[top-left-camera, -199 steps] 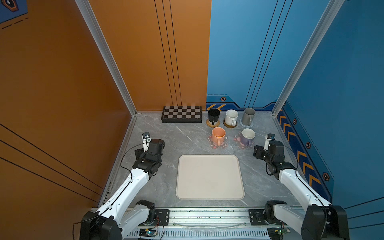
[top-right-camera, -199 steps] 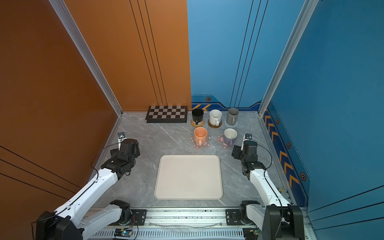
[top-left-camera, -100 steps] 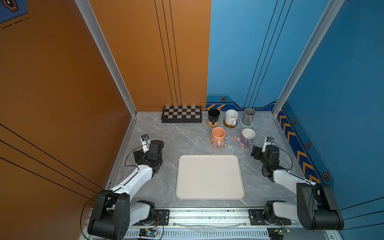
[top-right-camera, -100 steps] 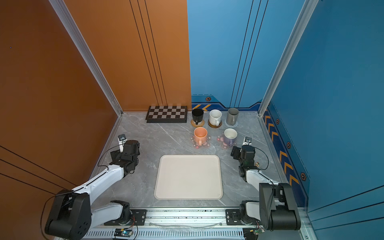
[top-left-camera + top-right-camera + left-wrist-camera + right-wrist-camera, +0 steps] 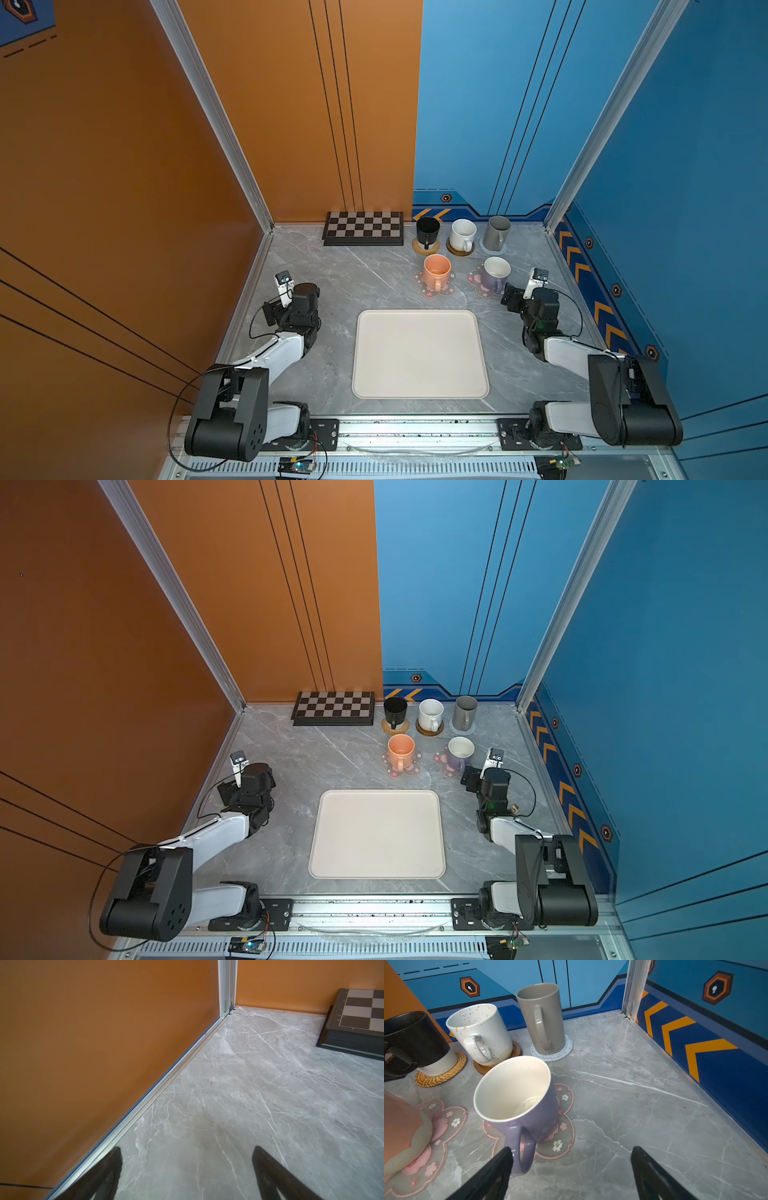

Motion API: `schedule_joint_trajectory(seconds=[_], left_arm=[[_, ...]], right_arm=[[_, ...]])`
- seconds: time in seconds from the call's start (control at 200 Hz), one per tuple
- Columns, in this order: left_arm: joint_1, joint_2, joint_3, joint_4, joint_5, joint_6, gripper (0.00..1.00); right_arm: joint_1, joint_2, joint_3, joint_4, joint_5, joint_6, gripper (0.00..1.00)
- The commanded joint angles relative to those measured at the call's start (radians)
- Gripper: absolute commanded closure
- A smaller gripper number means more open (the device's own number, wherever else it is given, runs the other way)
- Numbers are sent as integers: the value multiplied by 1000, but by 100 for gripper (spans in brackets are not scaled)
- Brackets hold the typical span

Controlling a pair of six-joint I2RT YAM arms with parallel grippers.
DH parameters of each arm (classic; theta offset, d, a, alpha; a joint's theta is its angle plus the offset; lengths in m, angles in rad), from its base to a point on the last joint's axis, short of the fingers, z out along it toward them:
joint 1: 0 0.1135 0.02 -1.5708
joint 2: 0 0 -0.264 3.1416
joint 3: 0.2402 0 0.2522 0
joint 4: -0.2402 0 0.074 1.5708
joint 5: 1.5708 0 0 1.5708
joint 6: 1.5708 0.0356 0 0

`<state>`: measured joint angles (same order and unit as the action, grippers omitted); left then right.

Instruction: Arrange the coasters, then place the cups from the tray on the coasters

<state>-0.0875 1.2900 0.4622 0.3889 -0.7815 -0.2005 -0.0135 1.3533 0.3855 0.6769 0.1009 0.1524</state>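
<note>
Both the left gripper [image 5: 187, 1148] and right gripper [image 5: 572, 1149] are easing forward and down, jaws wide and empty. From the right one, the lavender mug [image 5: 517, 1105] is standing at eleven o'clock in both top views, handle seemingly just clear. Five mugs [image 5: 436, 268] are sitting on coasters [image 5: 427, 249], the tray [image 5: 419, 353] lying bare: task looking complete.

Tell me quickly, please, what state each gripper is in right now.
Left gripper: open, holding nothing.
Right gripper: open, holding nothing, near the lavender mug.

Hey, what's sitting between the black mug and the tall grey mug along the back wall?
The white speckled mug on its dark wooden coaster stands between the black mug and the grey mug, as seen in both top views.
</note>
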Motion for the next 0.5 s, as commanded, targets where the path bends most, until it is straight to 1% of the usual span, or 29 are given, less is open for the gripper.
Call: schedule_joint_trajectory(seconds=[0.0,0.07,0.1,0.135,0.22,0.32,0.385,0.496], left_arm=[[5,7,-44,118,34,48,2],[6,14,-63,163,48,54,2],[7,18,-67,174,48,56,2],[6,20,-69,184,87,58,2],[6,33,-75,208,113,70,2],[6,44,-76,236,127,85,2],[6,53,-71,242,121,85,2],[4,61,-63,243,132,81,2]], right_arm=[[-5,28,-22,91,-15,-49,9],[-8,90,-53,222,-24,-45,7],[-4,115,-67,269,-35,-51,0],[3,144,-79,313,-36,-62,0],[28,196,-93,393,-35,-94,0],[38,184,-52,297,-63,-119,0],[32,190,-40,283,-90,-120,0],[30,191,-38,276,-97,-121,0]])
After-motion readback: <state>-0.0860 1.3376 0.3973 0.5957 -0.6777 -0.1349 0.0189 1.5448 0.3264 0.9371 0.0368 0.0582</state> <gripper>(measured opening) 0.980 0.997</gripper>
